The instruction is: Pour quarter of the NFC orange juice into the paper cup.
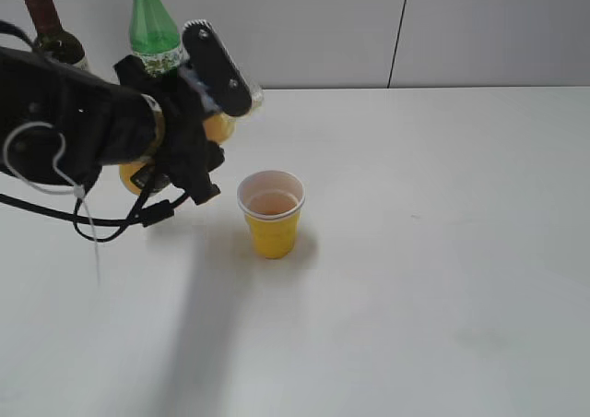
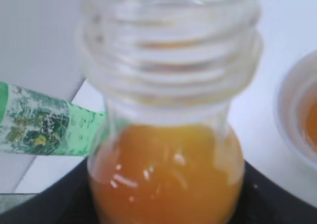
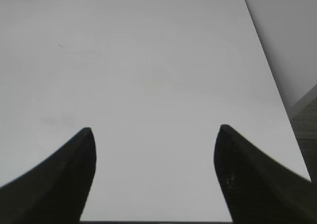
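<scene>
The NFC orange juice (image 1: 221,127) is a small clear bottle with orange liquid, held tilted above the table at the left, its uncapped clear neck (image 1: 253,94) pointing right toward the paper cup. My left gripper (image 1: 210,124) is shut on the bottle's body and hides most of it. In the left wrist view the open threaded neck (image 2: 168,45) fills the top and the juice (image 2: 166,179) sits lower, between the black fingers (image 2: 59,206). The yellow paper cup (image 1: 271,216) stands upright just right of the gripper with a little juice inside. My right gripper (image 3: 155,129) is open over bare table.
A green plastic bottle (image 1: 152,25) and a dark wine bottle (image 1: 46,20) stand behind the left arm at the back left. The green bottle's label (image 2: 39,127) shows left of the held bottle. The cup's rim (image 2: 297,115) shows at the right edge. The table's right edge (image 3: 282,100) is near.
</scene>
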`<state>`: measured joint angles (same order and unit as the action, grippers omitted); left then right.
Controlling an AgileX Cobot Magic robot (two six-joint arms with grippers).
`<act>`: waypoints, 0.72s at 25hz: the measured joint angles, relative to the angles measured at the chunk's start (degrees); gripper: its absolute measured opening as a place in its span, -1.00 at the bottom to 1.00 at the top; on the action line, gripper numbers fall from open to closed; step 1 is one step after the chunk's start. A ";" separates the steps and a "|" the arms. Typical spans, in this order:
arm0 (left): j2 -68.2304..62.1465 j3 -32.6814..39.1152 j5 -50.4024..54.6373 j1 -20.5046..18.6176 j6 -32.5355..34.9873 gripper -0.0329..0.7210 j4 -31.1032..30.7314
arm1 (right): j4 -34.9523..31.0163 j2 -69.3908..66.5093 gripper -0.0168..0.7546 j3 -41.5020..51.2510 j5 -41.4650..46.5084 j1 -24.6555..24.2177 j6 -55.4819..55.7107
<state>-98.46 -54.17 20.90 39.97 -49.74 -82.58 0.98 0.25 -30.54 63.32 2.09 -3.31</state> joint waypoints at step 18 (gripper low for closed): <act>-8.25 -9.43 -49.18 -23.80 5.39 0.29 15.98 | -0.10 0.00 0.57 0.00 0.00 0.00 0.05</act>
<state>-106.72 -63.61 -28.28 16.17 -44.35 -66.60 0.88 0.25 -30.54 63.32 2.09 -3.26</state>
